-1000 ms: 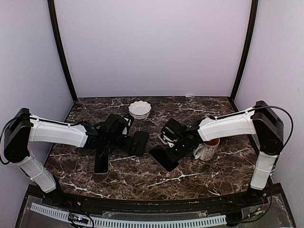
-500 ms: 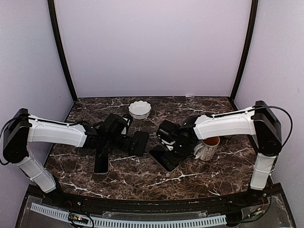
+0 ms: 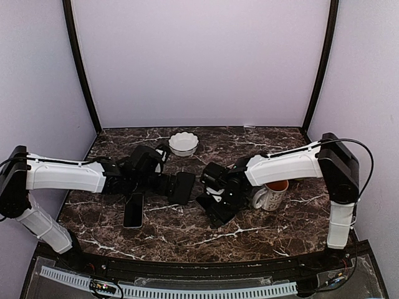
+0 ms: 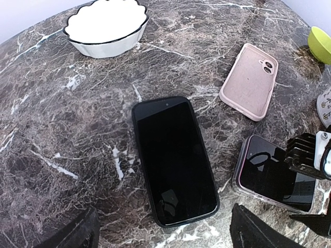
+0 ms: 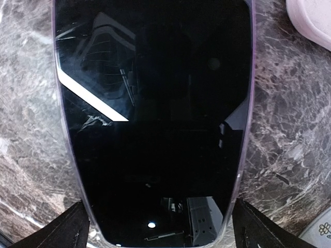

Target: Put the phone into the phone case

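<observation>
The phone [image 5: 155,103] lies face up on the marble, its dark screen framed by a clear, lilac-edged phone case [image 5: 246,129]; it also shows in the left wrist view [image 4: 271,173] and from above [image 3: 218,212]. My right gripper [image 5: 160,230] hangs low over its near end, open, one finger on each side, gripping nothing. An empty pink case [image 4: 250,80] lies just beyond. My left gripper [image 4: 165,235] is open above the near end of a second phone in a black case [image 4: 173,157], holding nothing.
A white scalloped bowl [image 3: 184,143] stands at the back centre. A white mug [image 3: 272,195] stands right of the right gripper, close to the arm. A third dark phone [image 3: 133,210] lies left of the left gripper. Walls close in the table.
The right gripper has opened from shut and slid slightly toward the front over the phone. The left arm has drawn back slightly to the left, still open.
</observation>
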`<state>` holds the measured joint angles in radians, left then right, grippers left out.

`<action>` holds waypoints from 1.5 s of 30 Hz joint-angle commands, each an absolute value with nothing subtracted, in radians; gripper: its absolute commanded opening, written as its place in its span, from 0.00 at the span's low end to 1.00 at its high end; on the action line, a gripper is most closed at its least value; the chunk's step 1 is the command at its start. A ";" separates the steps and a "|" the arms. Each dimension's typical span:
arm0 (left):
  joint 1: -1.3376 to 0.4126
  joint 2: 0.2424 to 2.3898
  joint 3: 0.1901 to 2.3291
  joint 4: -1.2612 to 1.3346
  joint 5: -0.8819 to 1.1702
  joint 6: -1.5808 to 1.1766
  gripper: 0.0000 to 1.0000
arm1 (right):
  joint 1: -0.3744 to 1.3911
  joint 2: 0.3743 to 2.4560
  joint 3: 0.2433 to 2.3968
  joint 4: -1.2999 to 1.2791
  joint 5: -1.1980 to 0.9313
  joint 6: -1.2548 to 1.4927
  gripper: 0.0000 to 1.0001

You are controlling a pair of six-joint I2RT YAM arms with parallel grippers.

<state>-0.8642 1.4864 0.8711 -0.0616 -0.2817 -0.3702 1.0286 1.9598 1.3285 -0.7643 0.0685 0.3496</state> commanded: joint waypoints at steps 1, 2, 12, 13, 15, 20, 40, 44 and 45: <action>-0.868 1.455 0.850 -0.082 -0.298 -0.362 0.89 | 1.035 1.994 1.292 -0.766 0.115 0.353 0.91; -0.868 1.455 0.851 -0.081 -0.299 -0.362 0.89 | 1.039 1.990 1.282 -0.761 0.115 0.353 0.86; -0.868 1.437 0.856 -0.044 -0.220 -0.372 0.89 | 1.082 1.883 1.276 -0.663 0.162 0.375 0.38; -0.867 1.429 0.849 -0.033 -0.205 -0.375 0.89 | 1.089 1.854 1.275 -0.634 0.177 0.381 0.33; -0.868 1.396 0.829 0.026 -0.118 -0.385 0.90 | 1.098 1.776 1.263 -0.553 0.216 0.397 0.23; -0.868 1.272 0.731 0.336 0.098 -0.471 0.93 | 1.139 1.586 1.205 -0.301 0.305 0.405 0.20; -0.867 1.210 0.712 0.618 0.176 -0.564 0.04 | 1.285 1.454 1.189 -0.176 0.541 0.273 0.16; -0.867 1.202 0.706 0.581 0.194 -0.551 0.00 | 1.285 1.442 1.172 -0.174 0.530 0.252 0.22; -0.867 1.200 0.700 0.576 0.197 -0.543 0.00 | 1.284 1.437 1.169 -0.177 0.506 0.240 0.32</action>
